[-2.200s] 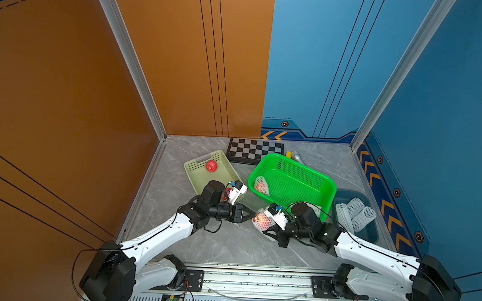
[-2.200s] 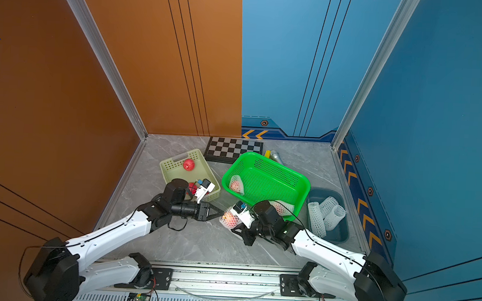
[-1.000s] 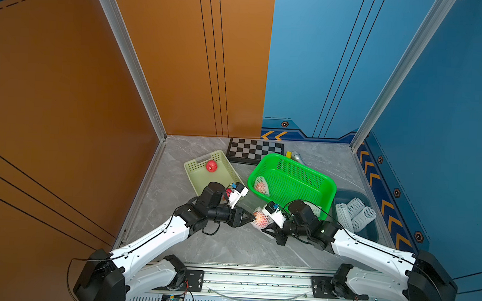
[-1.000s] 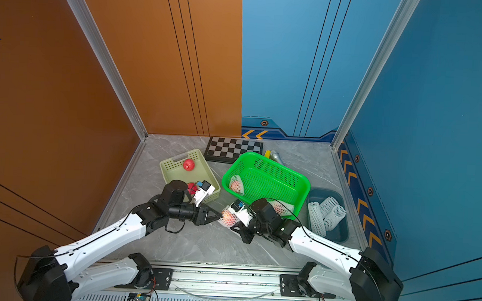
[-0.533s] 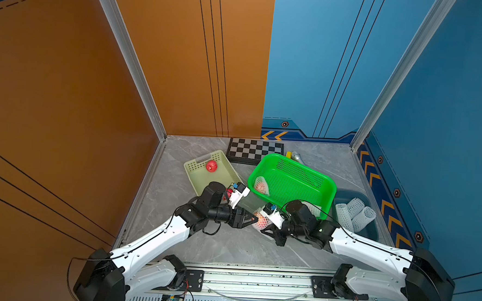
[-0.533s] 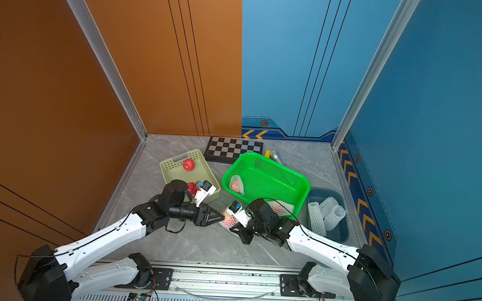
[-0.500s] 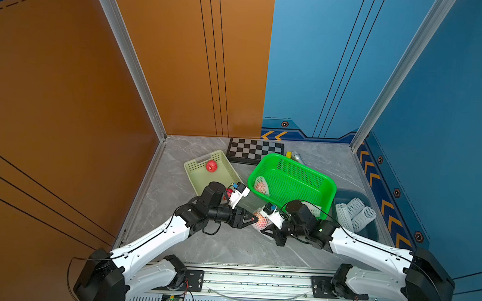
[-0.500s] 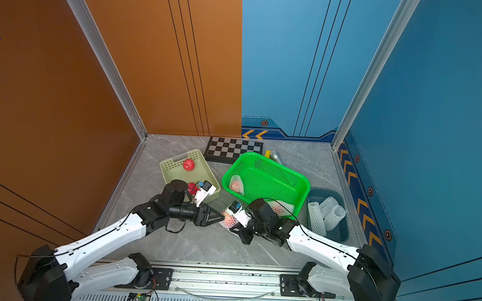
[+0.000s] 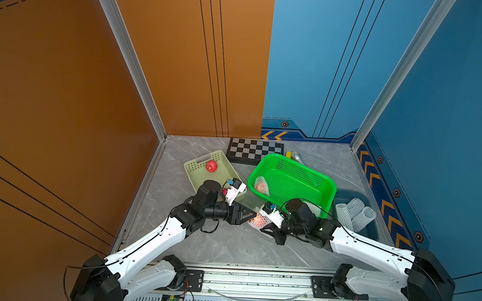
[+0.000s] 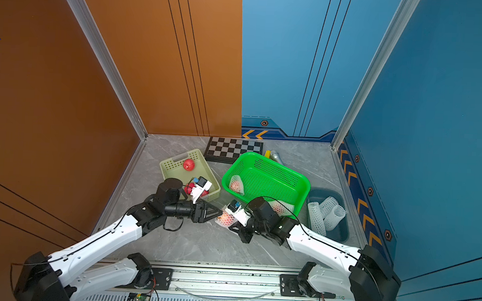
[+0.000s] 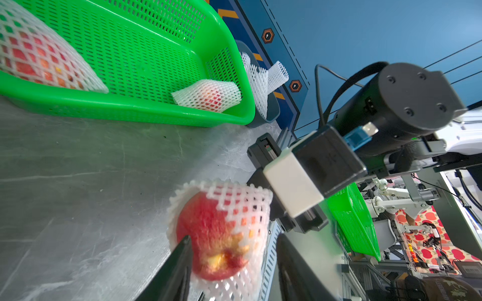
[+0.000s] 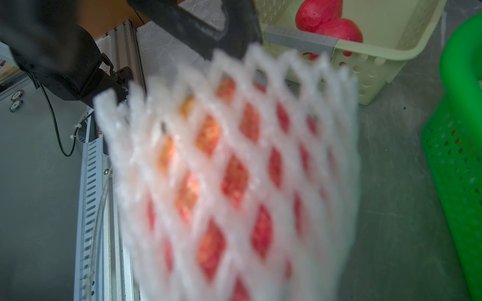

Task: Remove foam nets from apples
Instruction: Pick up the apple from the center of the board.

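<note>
- Between the two arms, just in front of the green basket [image 9: 326,186], a white foam net [image 11: 242,198] of soft diamond-holed mesh sleeves a round apple [image 11: 208,229]. The apple is red with yellowish patches, and one end shows bare at the sleeve's open mouth.
- The right gripper [image 9: 265,228] is clamped on the net's opposite end.
- The left gripper [image 9: 251,214] stands parted, its black tapered fingers [image 11: 180,260] either side of the exposed apple. One tip touches the fruit's skin.
- The green basket is glossy perforated plastic with rounded corners. It holds two more netted apples [image 9: 260,184], one toward each end.
- A pale yellow-green slotted basket [image 9: 195,168] holds bare apples [image 9: 211,165], smooth and red.
- A dark teal bin [image 9: 372,234] just beside the green basket holds empty foam nets [image 9: 355,213], tube-shaped.
- A black-and-white chessboard [image 9: 255,152] lies flat by the back wall on the grey marble-veined tabletop [image 9: 229,241].
</note>
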`<state>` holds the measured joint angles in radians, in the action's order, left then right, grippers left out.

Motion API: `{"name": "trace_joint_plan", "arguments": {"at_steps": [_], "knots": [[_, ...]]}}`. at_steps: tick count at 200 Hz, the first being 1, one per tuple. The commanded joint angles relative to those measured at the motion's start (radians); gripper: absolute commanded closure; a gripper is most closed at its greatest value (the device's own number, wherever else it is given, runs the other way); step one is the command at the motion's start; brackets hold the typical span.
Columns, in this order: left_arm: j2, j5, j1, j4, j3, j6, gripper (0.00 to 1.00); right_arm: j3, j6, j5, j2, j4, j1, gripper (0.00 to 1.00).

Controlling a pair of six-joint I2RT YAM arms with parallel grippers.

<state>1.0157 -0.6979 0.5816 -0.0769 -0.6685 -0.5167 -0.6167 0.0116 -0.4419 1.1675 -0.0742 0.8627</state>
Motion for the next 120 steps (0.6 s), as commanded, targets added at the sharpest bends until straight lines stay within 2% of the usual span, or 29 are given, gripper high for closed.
{"name": "trace_joint_plan", "arguments": {"at_steps": [1, 13, 28, 43, 52, 64, 67, 78, 81, 120], "knots": [[-0.035, 0.031, -0.028, -0.001, 0.004, -0.009, 0.46, -0.009, 0.004, 0.026, 0.005, 0.013, 0.007, 1.00], [-0.068, 0.085, -0.061, -0.037, 0.011, -0.012, 0.38, -0.009, -0.031, 0.065, 0.034, -0.016, 0.015, 0.99], [-0.119, 0.125, -0.122, -0.052, 0.038, -0.028, 0.29, 0.019, -0.094, 0.143, 0.061, -0.017, 0.048, 0.94], [-0.159, 0.142, -0.172, -0.040, 0.059, -0.050, 0.20, 0.048, -0.139, 0.253, 0.078, -0.015, 0.112, 0.81], [-0.168, 0.146, -0.186, -0.027, 0.064, -0.057, 0.18, 0.050, -0.155, 0.292, 0.091, -0.024, 0.144, 0.66], [-0.163, 0.138, -0.198, -0.019, 0.063, -0.059, 0.15, 0.052, -0.179, 0.351, 0.106, -0.036, 0.181, 0.32], [-0.160, 0.134, -0.200, -0.018, 0.061, -0.059, 0.10, 0.048, -0.184, 0.364, 0.109, -0.040, 0.189, 0.25], [-0.145, 0.125, -0.206, -0.013, 0.059, -0.062, 0.08, 0.044, -0.188, 0.404, 0.111, -0.058, 0.218, 0.09], [-0.141, 0.122, -0.206, -0.010, 0.059, -0.063, 0.07, 0.042, -0.189, 0.419, 0.110, -0.066, 0.226, 0.01], [-0.129, 0.106, -0.210, 0.026, 0.073, -0.077, 0.05, 0.038, -0.172, 0.463, 0.063, -0.109, 0.246, 0.00]]}}
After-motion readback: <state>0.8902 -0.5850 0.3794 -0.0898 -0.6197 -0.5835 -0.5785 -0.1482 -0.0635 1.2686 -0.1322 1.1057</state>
